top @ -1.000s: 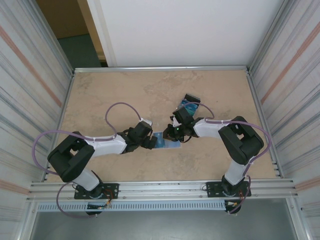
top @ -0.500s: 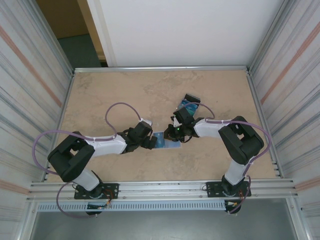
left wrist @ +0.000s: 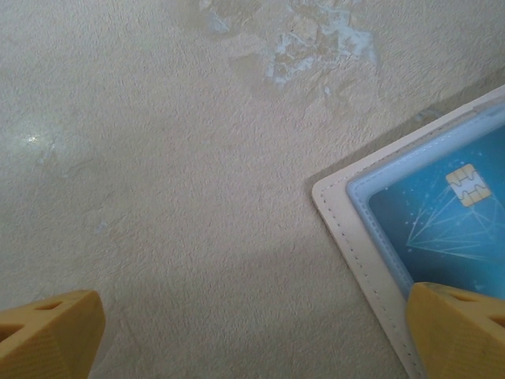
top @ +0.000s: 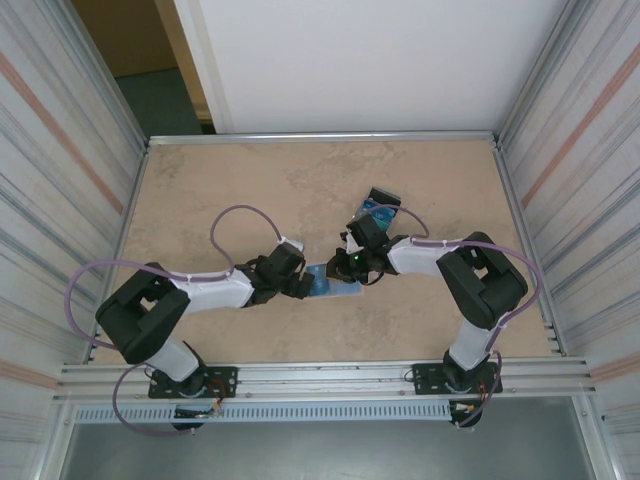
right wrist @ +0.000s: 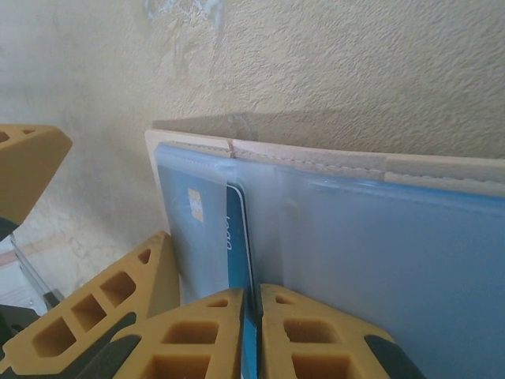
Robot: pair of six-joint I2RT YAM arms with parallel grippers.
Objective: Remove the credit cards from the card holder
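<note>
**Card holder (top: 335, 283) flat on the table (top: 250, 180), one card pinched for the pull**

You've got the card holder lying open between the two arms, pale blue inner face up, near the middle of the table. Your right hand (right wrist: 251, 312) is clamped on the edge of a dark blue card (right wrist: 235, 225). The jaws are nearly together, with the thin plastic caught between the pads. That card has a chip and stands partly out of the slot.

Your left hand (left wrist: 252, 335) is spread wide and gripping nothing. One fingertip (left wrist: 461, 328) sits over the holder's corner, the other over bare table. Whether that tip actually presses the holder down, I can't tell.

Just beyond the right hand, a small stack of loose cards (top: 381, 211) lies on the table. By my reading you're partway through: some cards are out and at least one is in the pockets.

The step in hand looks like the extraction of the dark blue card. Your next move calls for a straight draw along the slot, away from the stitched edge, with a firm pinch. The holder is light and will likely ride along unless the left fingertip bears on it, so weight it first.
</note>
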